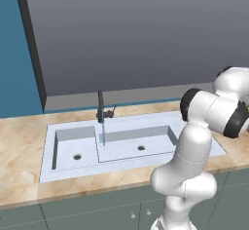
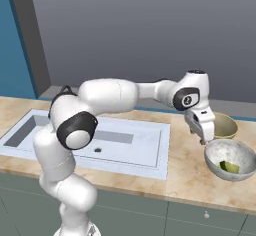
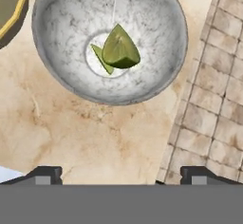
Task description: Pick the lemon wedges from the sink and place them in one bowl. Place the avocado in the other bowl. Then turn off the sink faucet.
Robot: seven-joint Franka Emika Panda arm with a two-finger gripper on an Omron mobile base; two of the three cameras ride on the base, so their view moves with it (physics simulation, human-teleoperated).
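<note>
Two lemon wedges lie together in the grey marbled bowl (image 3: 57, 71): a larger dark wedge (image 3: 121, 50) and a small pale wedge (image 3: 101, 59) tucked against it. My gripper (image 3: 121, 175) hovers above the counter just beside this bowl, open, with nothing between its fingertips (image 3: 45, 174). From the right base view the gripper (image 2: 204, 139) hangs just left of the grey bowl (image 2: 220, 152), with a wedge (image 2: 230, 167) inside. The sink (image 1: 126, 151) holds no pieces. The faucet (image 1: 100, 106) runs a thin blue water stream (image 1: 103, 134). The avocado is out of view.
A yellow-rimmed bowl (image 2: 225, 125) stands just behind the grey one, its edge (image 3: 19, 14) close beside it. The stone counter (image 2: 185, 170) ends near the bowl, with tiled floor (image 3: 213, 99) beyond. A grey wall rises behind the sink.
</note>
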